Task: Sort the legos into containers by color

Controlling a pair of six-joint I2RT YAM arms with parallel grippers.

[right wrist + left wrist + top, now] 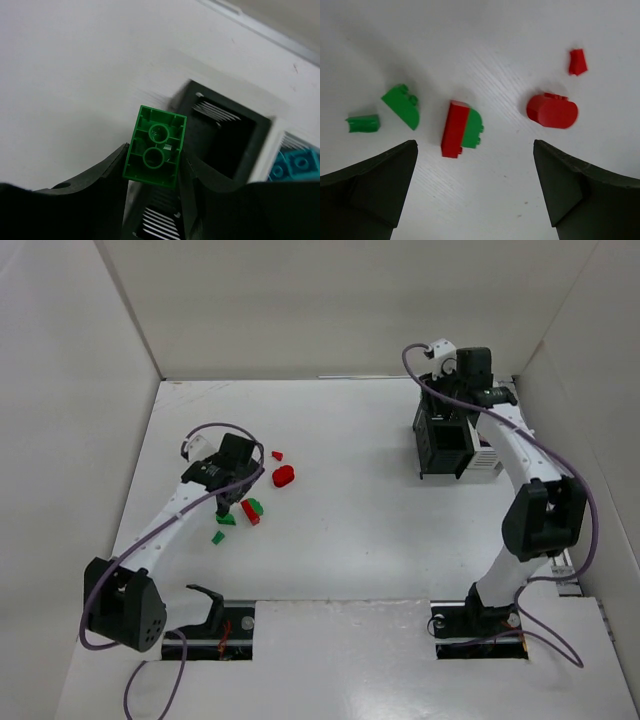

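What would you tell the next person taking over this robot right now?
Left fingers: open, above the loose bricks.
Right fingers: shut on a green brick, over the bins.
Done: teal bricks lie in a white bin.
Left: drop the held brick; sort three red bricks and three green bricks off the table. One red and one green touch.

Left tool [475, 150] spread wide; right tool [155, 156] closed in grip.
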